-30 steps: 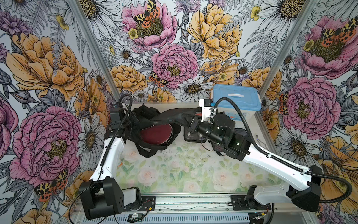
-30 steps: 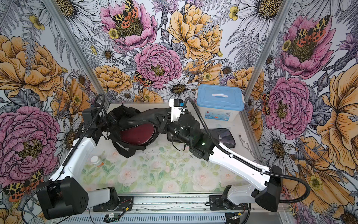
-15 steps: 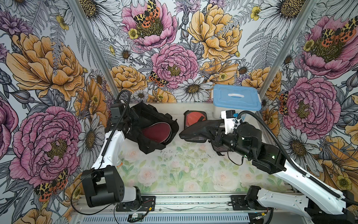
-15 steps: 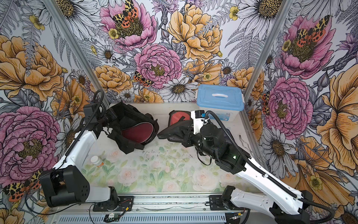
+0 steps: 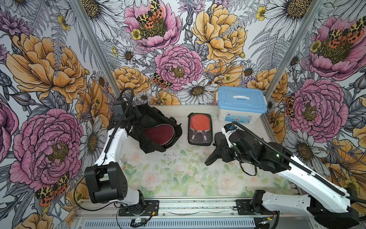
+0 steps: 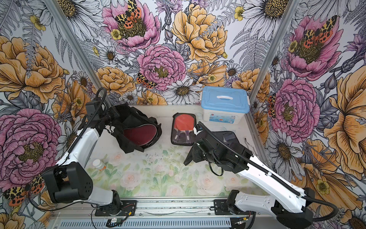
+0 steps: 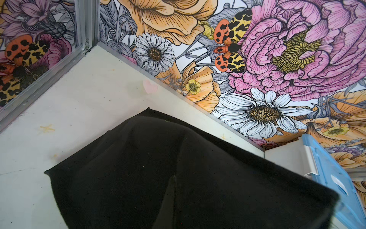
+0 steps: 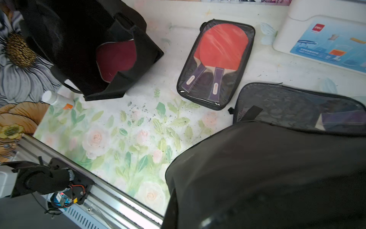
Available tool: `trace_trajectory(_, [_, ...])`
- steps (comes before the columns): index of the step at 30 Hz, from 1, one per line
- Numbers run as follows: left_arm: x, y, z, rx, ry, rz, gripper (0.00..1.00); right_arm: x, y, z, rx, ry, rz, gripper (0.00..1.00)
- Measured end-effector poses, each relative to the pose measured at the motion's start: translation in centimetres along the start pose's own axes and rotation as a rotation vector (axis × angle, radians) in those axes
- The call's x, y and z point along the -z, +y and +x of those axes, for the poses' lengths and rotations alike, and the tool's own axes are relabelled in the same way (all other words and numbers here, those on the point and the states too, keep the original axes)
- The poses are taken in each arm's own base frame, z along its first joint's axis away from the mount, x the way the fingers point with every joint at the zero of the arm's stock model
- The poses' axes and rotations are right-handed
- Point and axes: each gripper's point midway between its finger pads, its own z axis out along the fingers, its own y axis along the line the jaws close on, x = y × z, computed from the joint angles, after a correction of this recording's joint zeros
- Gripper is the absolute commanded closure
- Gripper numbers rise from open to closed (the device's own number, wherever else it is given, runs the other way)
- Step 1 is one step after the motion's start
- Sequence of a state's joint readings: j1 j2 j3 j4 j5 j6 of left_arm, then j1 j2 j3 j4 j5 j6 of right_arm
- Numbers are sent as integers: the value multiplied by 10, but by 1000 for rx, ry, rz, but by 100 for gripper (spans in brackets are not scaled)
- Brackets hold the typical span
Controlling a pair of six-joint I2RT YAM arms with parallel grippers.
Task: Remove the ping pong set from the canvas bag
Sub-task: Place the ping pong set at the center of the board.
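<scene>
Top view, right hand point(image 5: 222, 151) clamping black case point(image 5: 218, 139), left hand point(image 5: 129, 123) pinching floppy canvas bag point(image 5: 156, 120)

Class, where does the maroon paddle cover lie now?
In both top views the maroon cover sits inside the open canvas bag, far-left, left of the clear-fronted paddle case.

Black bag point(image 7: 178, 178) fabric is filling the near frame, lying on the pale counter point(image 7: 69, 103), blue-lidded box point(image 7: 326, 168) peeking in beside the floral wall point(image 7: 277, 59).
</scene>
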State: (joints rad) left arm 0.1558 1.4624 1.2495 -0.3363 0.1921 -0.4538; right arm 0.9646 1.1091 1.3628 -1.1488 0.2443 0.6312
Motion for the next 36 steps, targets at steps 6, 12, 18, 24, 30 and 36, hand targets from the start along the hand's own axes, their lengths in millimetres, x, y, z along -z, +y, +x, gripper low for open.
trace_trajectory(6, [0, 0, 0, -8, 0, 1, 100, -24, 1, 13, 93, 125, 126, 100])
trace_trajectory(12, [1, 4, -3, 1, -2, 0, 100, -38, 5, 23, 192, 207, 227, 100])
trace_trajectory(18, [2, 10, -5, 11, -4, 0, 100, -50, 13, 27, 266, 245, 290, 100])
trace_trajectory(24, [1, 10, -5, 14, -3, 8, 100, -54, 23, 28, 295, 251, 302, 100])
trace_trajectory(30, [1, 13, -6, 22, -7, 16, 100, -61, 40, 29, 319, 264, 299, 100])
trace_trajectory(36, [0, 15, -6, 42, -9, 25, 100, -81, 65, 29, 333, 266, 279, 100])
